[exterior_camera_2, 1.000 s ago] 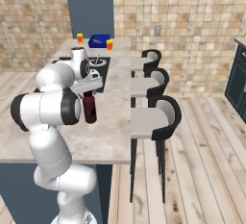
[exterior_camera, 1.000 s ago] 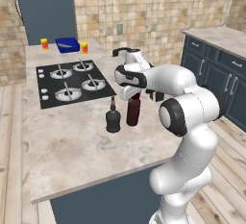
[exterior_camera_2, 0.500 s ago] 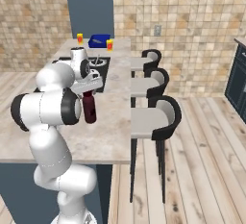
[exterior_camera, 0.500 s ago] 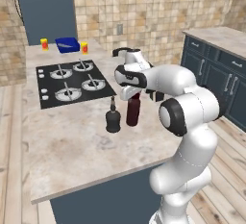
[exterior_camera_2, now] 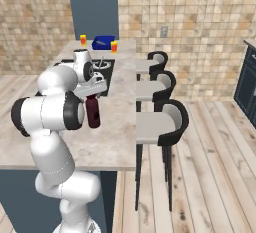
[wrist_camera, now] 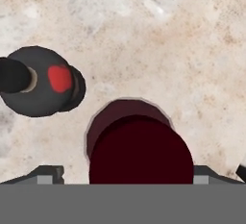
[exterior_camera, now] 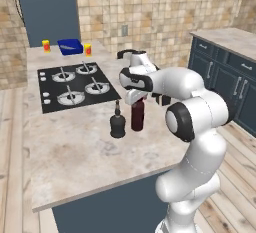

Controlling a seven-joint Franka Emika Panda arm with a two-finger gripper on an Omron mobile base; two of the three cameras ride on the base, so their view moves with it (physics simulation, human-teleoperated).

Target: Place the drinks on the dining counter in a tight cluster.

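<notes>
Change since earlier: almost nothing in the scene has shifted; arm, bottles and base sit where they were, and the only difference is at the end effector, whose jaws have spread off the dark-red bottle.
End effector: end effector point(exterior_camera: 136, 98) sits directly over the dark-red bottle point(exterior_camera: 137, 115), released; in the hand view its left tip stands clear of the bottle's top and the right one meets the bottle's edge with no gap showing.
Dark-red bottle: upright on the tabletop point(exterior_camera: 75, 152), just right of the black bottle, near the cooktop's near right corner.
Black bottle: squat black bottle point(exterior_camera: 117, 124) with a thin neck, upright, just beside the red one; in the hand view a sliver of tabletop shows between them, so close but apart.
Cooktop: black four-burner cooktop point(exterior_camera: 75, 84) at the far left of the tabletop, nothing on it.
Far clutter: blue container point(exterior_camera: 69, 46) with two small yellow-red jars point(exterior_camera: 88, 50) beside it, at the far end, well apart from the bottles.
Done, by my reading: two drinks stand together as a pair; the red one looks just set down.
Left, by my reading: the third drink, the water bottle, has not joined them; I cannot place it in these views. It must be found and set against the pair.
Risk: lifting off crooked could tip the tall red bottle into its neighbour.
</notes>
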